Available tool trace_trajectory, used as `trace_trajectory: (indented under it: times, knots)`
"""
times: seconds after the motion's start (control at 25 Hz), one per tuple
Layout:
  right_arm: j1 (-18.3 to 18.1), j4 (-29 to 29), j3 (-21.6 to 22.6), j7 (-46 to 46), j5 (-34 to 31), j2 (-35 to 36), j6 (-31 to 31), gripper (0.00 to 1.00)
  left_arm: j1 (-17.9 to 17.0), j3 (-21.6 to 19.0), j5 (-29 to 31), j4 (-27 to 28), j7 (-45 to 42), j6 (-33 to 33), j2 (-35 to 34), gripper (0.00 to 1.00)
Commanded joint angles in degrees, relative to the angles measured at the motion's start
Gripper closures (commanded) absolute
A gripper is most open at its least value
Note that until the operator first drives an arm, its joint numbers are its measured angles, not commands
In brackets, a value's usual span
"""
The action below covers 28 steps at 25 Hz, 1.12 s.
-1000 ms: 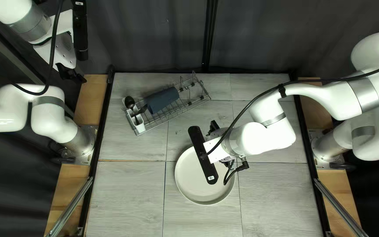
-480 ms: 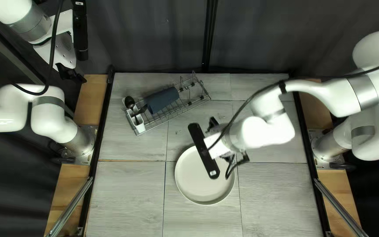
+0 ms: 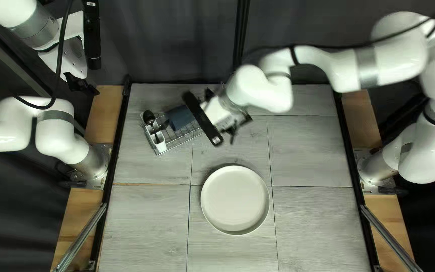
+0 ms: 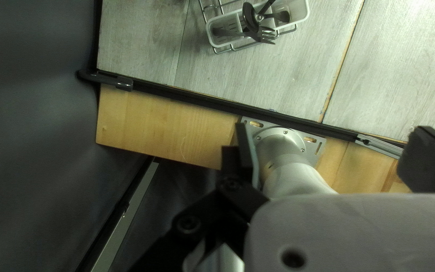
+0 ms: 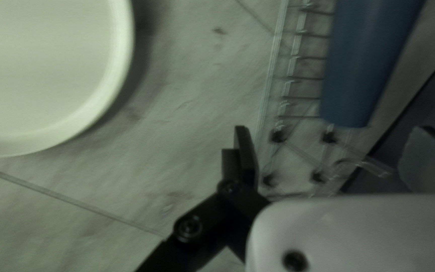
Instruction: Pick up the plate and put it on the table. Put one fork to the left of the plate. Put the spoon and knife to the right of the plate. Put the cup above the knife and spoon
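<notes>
Judging from the layout, the placement sequence is at its first completed step: the plate [image 3: 235, 200] lies flat on the table [image 3: 308, 221], well apart from the dish rack [image 3: 184, 143], and nothing touches it. Four placements remain. The cup [image 3: 179, 118] rests in the rack; the fork [image 4: 265, 35] and the spoon [image 4: 250, 15] stand in the white cutlery holder [image 3: 160, 146] at the rack's end. The knife cannot be identified with certainty (it may be among the dark utensils in the same holder). The right gripper [image 5: 331, 132] is open, fingers wide apart and no object between their pads; it is positioned over the rack area, with the cup ahead of it and the plate off to one side. The left gripper [image 4: 332, 129] is likewise open and empty, held beyond the table's left edge. The next operation is probably retrieval of the cup or a utensil. Set the fork to the left of the plate, the spoon and knife to the right, and the cup above those two. Caution: crossed utensils may snag one another during extraction
</notes>
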Motion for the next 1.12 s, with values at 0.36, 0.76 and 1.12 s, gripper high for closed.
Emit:
trace_trajectory:
  times: [0.36,0.76,1.12]
  knots:
    - [-0.7,10.8,-0.5,-2.8,0.7,12.4,0.1,0.0,0.0,0.0,0.0,0.0,0.0,0.0,0.0,0.0]
    - [0.5,17.4,-1.2,-3.1,0.3,19.5,0.4,0.0,0.0,0.0,0.0,0.0,0.0,0.0,0.0,0.0]
    - [1.8,22.8,-2.0,-3.3,-0.3,24.0,2.0,0.0,0.0,0.0,0.0,0.0,0.0,0.0,0.0,0.0]
